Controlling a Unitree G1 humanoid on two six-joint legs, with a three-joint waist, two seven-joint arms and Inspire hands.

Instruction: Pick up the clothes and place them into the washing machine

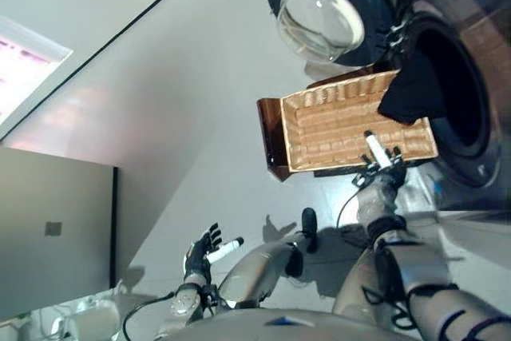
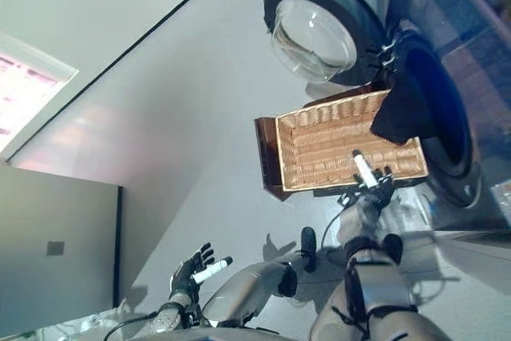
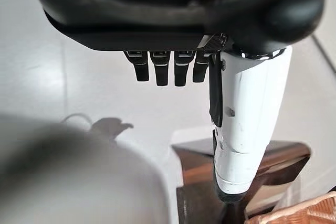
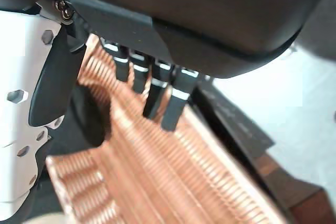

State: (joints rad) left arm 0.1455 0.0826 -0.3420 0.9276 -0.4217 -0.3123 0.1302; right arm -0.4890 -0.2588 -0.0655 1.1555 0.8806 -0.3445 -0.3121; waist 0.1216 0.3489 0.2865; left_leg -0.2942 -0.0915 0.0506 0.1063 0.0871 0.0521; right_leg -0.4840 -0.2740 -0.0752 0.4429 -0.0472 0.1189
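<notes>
A shallow wicker basket (image 1: pixel 335 129) lies on the dark brown box (image 1: pixel 271 137) beside the washing machine (image 1: pixel 471 141), one end at the open drum (image 1: pixel 459 97). A black cloth (image 1: pixel 411 89) hangs over that end into the drum's mouth. My right hand (image 1: pixel 382 169) is open at the basket's near rim, with the white-covered thumb inside and the fingers (image 4: pixel 157 98) straight beside the wicker wall (image 4: pixel 173 171). My left hand (image 1: pixel 204 249) hangs open and empty low at the left, away from the basket; its straight fingers (image 3: pixel 163 66) show in the left wrist view.
The machine's round glass door (image 1: pixel 323 13) stands swung open beside the basket's far side. A grey panel (image 1: pixel 56 221) stands at the left. Pale grey floor (image 1: pixel 184 117) spreads between it and the box.
</notes>
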